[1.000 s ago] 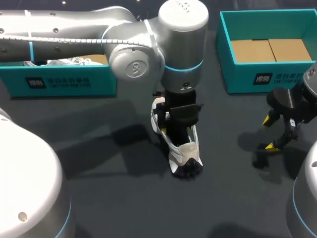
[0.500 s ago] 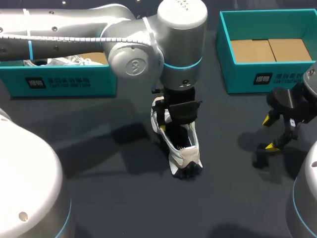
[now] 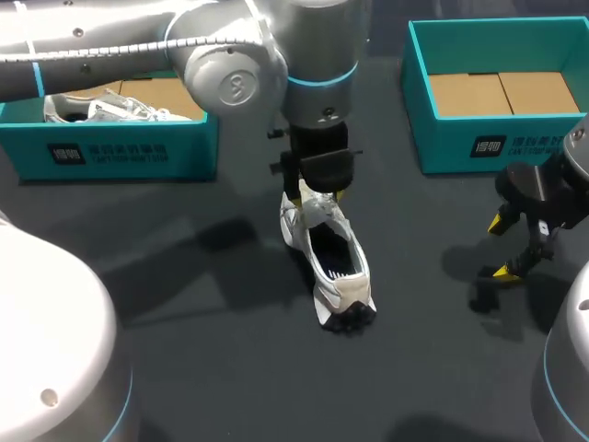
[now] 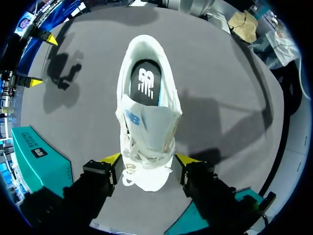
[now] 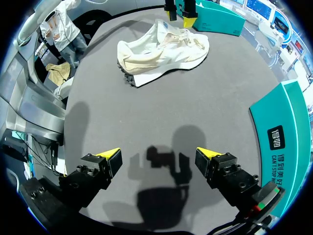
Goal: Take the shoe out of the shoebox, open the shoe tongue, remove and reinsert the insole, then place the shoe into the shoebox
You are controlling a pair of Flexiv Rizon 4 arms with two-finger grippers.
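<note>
Left gripper (image 3: pixel 313 189) hangs from the arm that comes in at the left, straight over the toe of the shoe (image 3: pixel 329 262). In the head view, the shoe lies on the dark table (image 3: pixel 202 368) between the two boxes, its heel pointing toward the robot and its mouth wide open. The left box (image 3: pixel 120 152) holds a second shoe (image 3: pixel 92 107). The right box (image 3: pixel 497 138) shows a cardboard floor. The right gripper (image 3: pixel 511 247) hangs over bare table near the right box, well apart from the shoe.

In the left wrist view, the left gripper (image 4: pixel 149 160) has its fingers spread, with the shoe's (image 4: pixel 146 122) toe between them and a yellow tip just beside each side of it. The tongue (image 4: pixel 144 125) lies folded over the laces. Beyond it the insole (image 4: pixel 145 83) sits flat inside.

In the right wrist view, the right gripper (image 5: pixel 159 156) is spread wide over its own shadow on the table (image 5: pixel 220 93). The shoe (image 5: pixel 164 49) lies on its sole far ahead, with the left gripper (image 5: pixel 180 17) at its toe. The right box (image 5: pixel 288 132) stands beside the right gripper.
</note>
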